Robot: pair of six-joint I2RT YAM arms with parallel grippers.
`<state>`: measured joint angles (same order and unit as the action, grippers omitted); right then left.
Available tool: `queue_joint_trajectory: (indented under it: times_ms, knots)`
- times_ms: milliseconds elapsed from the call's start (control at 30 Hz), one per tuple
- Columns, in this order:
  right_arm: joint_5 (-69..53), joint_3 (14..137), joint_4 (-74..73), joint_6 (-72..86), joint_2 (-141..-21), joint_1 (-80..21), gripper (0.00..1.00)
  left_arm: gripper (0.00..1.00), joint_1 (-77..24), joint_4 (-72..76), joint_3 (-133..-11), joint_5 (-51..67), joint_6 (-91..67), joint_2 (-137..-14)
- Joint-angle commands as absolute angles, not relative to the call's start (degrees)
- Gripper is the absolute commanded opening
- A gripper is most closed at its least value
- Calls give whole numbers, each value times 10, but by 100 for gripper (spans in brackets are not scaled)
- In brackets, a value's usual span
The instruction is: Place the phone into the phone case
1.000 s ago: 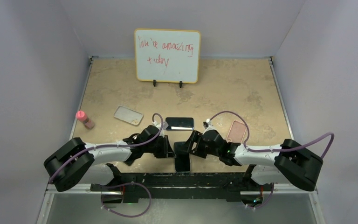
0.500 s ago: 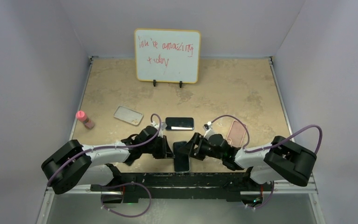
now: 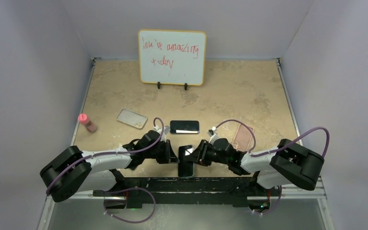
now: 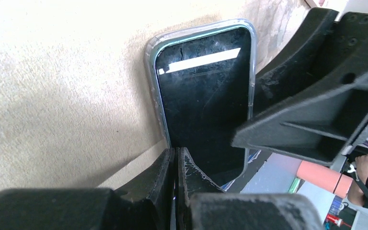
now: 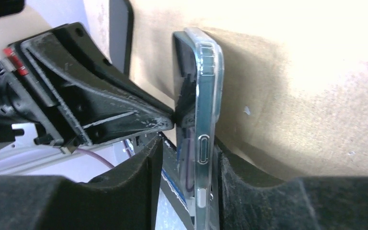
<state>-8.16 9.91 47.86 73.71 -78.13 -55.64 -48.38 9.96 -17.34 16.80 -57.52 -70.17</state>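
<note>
A black phone sitting in a clear case [image 3: 187, 165] lies at the table's front edge, its near end over the edge. In the left wrist view the phone [image 4: 203, 91] shows screen up. My left gripper [image 3: 175, 155] is shut, and its tips [image 4: 176, 152] touch the phone's left side. My right gripper [image 3: 197, 154] is open around the phone's right side. In the right wrist view the cased phone [image 5: 203, 110] is edge-on between the fingers [image 5: 188, 146]. One finger touches the case back. The other stands off the screen.
A second black phone [image 3: 184, 127] lies just behind. An empty clear case [image 3: 132, 118] lies at the left and a pink case [image 3: 243, 135] at the right. A pink bottle [image 3: 87, 122] stands far left. A whiteboard [image 3: 172, 56] stands at the back.
My right gripper has been closing on the cased phone, and the right arm's elbow has swung inward. The left gripper has stayed at the phone's left side.
</note>
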Motion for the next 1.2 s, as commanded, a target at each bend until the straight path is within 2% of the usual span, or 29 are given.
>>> queue_joint_trajectory:
  times_ms: [0,333,433,500,633,733,967,1167]
  knots:
    - [-70,127,426,720,-776,-563,37,7,-483,143,-165,185,-592,-680]
    - [-60,123,437,709,-752,-563,0,8,-480,145,-172,203,-595,-657]
    - [-57,116,442,710,-732,-563,0,11,-468,102,-196,207,-577,-626]
    - [-58,114,438,706,-712,-561,0,19,-459,50,-219,205,-560,-593]
    - [-65,123,412,683,-644,-557,0,57,-445,-66,-280,175,-516,-538]
    - [-72,137,379,656,-584,-553,0,71,-441,-125,-327,173,-485,-517]
    - [-132,197,295,580,-469,-532,0,83,-440,-204,-420,166,-446,-477]
    - [-178,239,273,566,-421,-527,0,85,-439,-173,-456,206,-439,-450]
